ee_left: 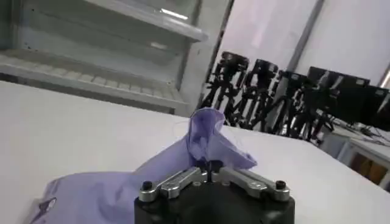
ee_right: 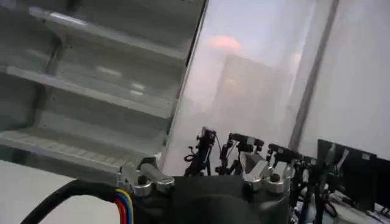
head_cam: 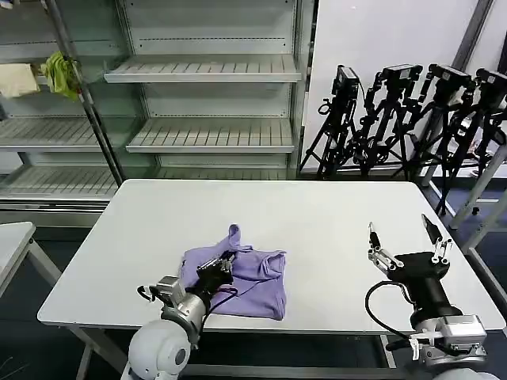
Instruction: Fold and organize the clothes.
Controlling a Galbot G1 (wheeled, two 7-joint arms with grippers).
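Note:
The lavender T-shirt (head_cam: 252, 279) lies crumpled near the front edge of the white table (head_cam: 317, 214), left of centre. My left gripper (head_cam: 224, 264) is raised above the table, shut on a pinch of the fabric. In the left wrist view the T-shirt (ee_left: 207, 137) rises in a peak just beyond the closed left gripper (ee_left: 209, 168). My right gripper (head_cam: 404, 237) hovers over the table's right side, well away from the shirt, its fingers spread wide and holding nothing. The right wrist view shows the right gripper (ee_right: 204, 173) pointing up and off the table.
Bare metal shelves (head_cam: 210, 71) stand behind the table. A yellow-green cloth (head_cam: 59, 73) and a cream cloth (head_cam: 17, 79) hang on the left rack. Several black tripods (head_cam: 412, 119) stand at the back right. A second table's corner (head_cam: 12, 237) shows at left.

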